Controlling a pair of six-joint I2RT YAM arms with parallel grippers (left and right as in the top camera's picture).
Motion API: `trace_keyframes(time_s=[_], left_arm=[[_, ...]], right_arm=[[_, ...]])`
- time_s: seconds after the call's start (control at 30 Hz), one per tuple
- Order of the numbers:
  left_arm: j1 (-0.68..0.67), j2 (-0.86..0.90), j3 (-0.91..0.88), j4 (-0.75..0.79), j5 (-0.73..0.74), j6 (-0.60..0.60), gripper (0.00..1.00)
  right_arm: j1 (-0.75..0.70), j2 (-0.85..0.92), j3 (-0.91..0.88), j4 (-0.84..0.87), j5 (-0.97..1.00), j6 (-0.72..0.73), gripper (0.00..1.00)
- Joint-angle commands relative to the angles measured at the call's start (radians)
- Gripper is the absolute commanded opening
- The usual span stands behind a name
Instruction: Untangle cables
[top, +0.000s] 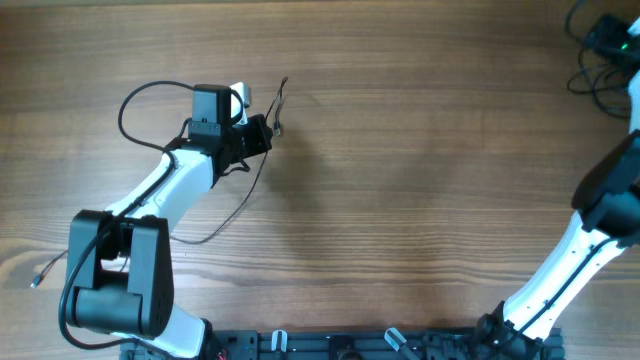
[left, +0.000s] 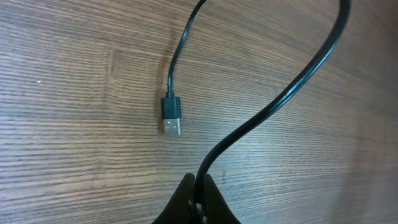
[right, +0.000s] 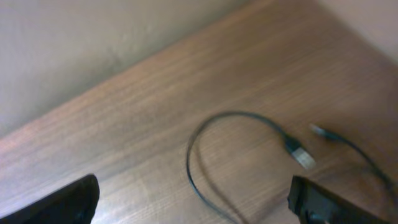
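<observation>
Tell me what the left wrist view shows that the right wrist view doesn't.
Left wrist only: the left gripper shut on a cable, with a USB plug lying flat nearby. Right wrist only: the right gripper open, a looped cable with a plug end ahead of it, a second cable end, and a pale wall. Both: thin black cable on the wooden table.

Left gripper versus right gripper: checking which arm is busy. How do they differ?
The left gripper has its jaws shut on a black cable; the right gripper has its jaws wide open, holding nothing. A USB plug lies ahead of the left gripper; a loose cable loop lies ahead of the right gripper. Both point at the wooden table.
</observation>
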Motion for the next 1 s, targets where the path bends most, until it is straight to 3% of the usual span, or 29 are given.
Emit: trace_keyframes(time_s=[0.0,0.03,0.1,0.2,0.23,0.33,0.37,0.43,0.47,0.6,0.7,0.8,0.9,0.97], left_arm=[[-0.048,-0.007,-0.001,0.071,0.069,-0.006,0.04],[-0.064,-0.007,-0.001,0.125,0.098,-0.008,0.04],[-0.111,-0.007,-0.001,0.360,0.131,-0.134,0.04],[-0.172,-0.007,-0.001,0.834,0.161,-0.295,0.04],[-0.191,-0.007,-0.001,0.989,0.161,-0.328,0.04],[-0.236,-0.008,-0.001,1.250,0.161,-0.367,0.04],[-0.240,-0.008,-0.001,1.411,0.161,-0.436,0.04],[-0.237,-0.008,0.001,1.670,0.149,-0.458,0.04],[-0.228,-0.012,0.012,1.733,0.136,-0.471,0.04],[-0.192,-0.020,0.122,1.607,0.034,-0.473,0.04],[-0.188,-0.020,0.294,1.317,0.019,-0.447,0.04],[-0.218,-0.020,0.508,0.978,0.078,-0.286,0.04],[-0.246,-0.020,0.523,0.706,0.188,-0.139,0.04],[-0.265,-0.020,0.523,0.357,0.209,0.066,0.04]], right_arm=[[-0.004,-0.239,0.052,-0.130,0.148,0.154,1.00],[0.000,-0.301,0.052,-0.208,0.157,0.200,1.00],[0.019,-0.398,0.052,-0.376,0.154,0.294,1.00],[0.053,-0.483,0.052,-0.594,0.100,0.349,1.00],[0.063,-0.494,0.052,-0.642,0.033,0.333,1.00],[0.112,-0.495,0.045,-0.731,-0.207,0.155,1.00],[0.141,-0.495,0.039,-0.755,-0.209,0.130,1.00],[0.174,-0.495,0.039,-0.767,-0.210,0.108,1.00],[0.195,-0.495,0.039,-0.767,-0.210,0.106,1.00],[0.243,-0.495,0.039,-0.774,-0.211,0.106,1.00],[0.258,-0.495,0.039,-0.778,-0.211,0.106,1.00],[0.259,-0.495,0.039,-0.778,-0.222,0.106,1.00],[0.259,-0.495,0.037,-0.778,-0.225,0.074,1.00],[0.262,-0.493,0.034,-0.794,-0.238,0.069,1.00]])
